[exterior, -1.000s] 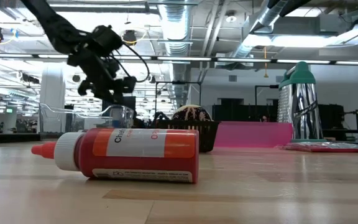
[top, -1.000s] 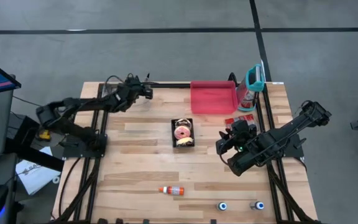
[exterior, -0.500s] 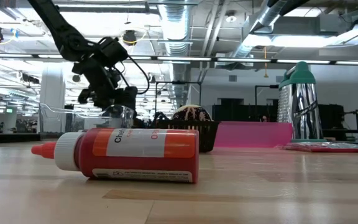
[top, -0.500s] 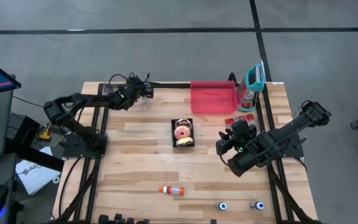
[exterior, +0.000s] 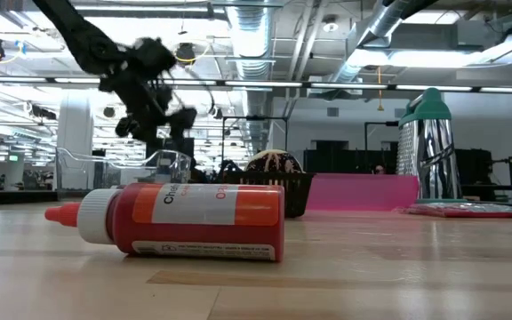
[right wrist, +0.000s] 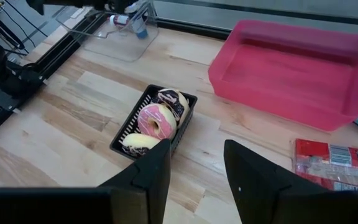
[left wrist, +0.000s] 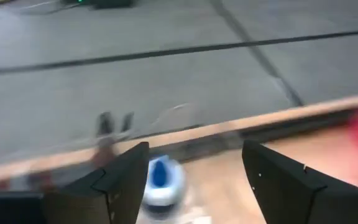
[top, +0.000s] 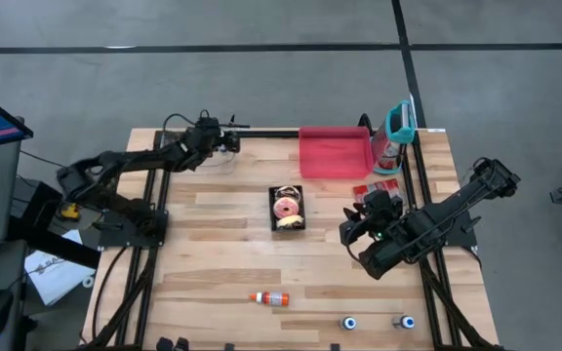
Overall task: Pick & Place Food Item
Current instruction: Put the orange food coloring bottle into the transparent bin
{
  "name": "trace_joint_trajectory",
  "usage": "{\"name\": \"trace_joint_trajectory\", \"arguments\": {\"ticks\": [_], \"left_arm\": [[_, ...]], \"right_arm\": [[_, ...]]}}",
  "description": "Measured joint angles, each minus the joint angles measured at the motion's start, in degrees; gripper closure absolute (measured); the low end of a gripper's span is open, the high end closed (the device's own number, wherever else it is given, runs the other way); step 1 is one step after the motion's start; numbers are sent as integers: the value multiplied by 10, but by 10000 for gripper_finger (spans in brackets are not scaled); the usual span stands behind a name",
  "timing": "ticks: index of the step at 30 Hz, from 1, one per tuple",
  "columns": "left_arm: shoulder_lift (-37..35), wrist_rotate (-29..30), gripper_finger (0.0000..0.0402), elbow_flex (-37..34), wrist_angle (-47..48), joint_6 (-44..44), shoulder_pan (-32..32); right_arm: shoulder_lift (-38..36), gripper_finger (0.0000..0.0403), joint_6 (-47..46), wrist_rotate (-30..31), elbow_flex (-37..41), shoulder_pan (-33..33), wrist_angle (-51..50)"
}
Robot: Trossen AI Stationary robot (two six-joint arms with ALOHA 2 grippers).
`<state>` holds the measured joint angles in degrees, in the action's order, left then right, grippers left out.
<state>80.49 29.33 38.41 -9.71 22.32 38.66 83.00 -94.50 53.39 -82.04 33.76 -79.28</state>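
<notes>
Wooden tabletop holds the black basket [top: 288, 209] of donuts [right wrist: 155, 120] at its middle, untouched; the left gripper [top: 224, 140], fingers spread over a clear tray [right wrist: 118, 38] at the far edge, should swing toward it slowly while the right gripper [top: 359, 216] waits half-open

The left gripper [top: 228, 139] has spread its fingers wide and stayed above the clear container [top: 224, 156] at the worktop's far edge.
</notes>
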Motion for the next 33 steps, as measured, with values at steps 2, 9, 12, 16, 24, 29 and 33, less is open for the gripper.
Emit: {"name": "trace_joint_trajectory", "arguments": {"ticks": [2,9,12,16,24,29,33], "left_arm": [[-43,-47,157,0,18,-33,-13],[-189,-352,199,0,207,-97,-95],[-223,-447,216,0,289,-115,-189],[-238,-429,231,0,367,-133,-368],[-157,-173,219,0,296,-87,-641],[-47,-167,195,0,190,-54,-713],[33,-150,184,0,109,-55,-749]], "right_arm": [[0,260,0,1,0,3,3],[0,260,-14,22,0,15,6],[0,260,-15,29,0,15,11],[0,260,-13,39,0,15,22],[0,260,-10,52,0,21,45],[0,260,-16,51,0,34,54],[0,260,-24,52,0,42,56]]}}
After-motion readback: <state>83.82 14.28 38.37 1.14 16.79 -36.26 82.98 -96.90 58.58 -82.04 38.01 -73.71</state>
